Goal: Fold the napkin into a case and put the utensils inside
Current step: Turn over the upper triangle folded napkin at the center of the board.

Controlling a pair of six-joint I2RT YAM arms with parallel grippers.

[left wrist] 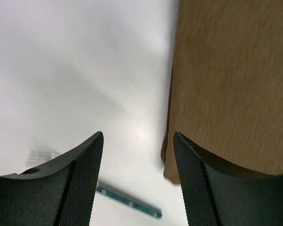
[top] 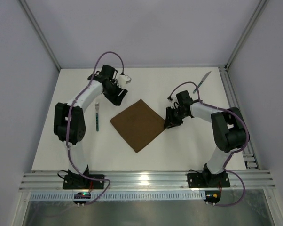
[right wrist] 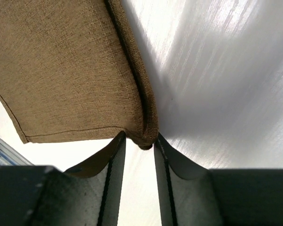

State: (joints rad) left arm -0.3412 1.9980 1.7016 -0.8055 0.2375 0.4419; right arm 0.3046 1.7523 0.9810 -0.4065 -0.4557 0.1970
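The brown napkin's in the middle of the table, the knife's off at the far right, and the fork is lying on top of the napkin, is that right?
Not quite. The fork lies on the table left of the napkin, apart from it, not on top. The top external view shows this; the rest holds.

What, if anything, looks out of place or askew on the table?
The knife lies far off by the table's back right corner, apart from the fork. The folded napkin sits diagonally, and its right corner is bunched at the tips of the right gripper's jaws.
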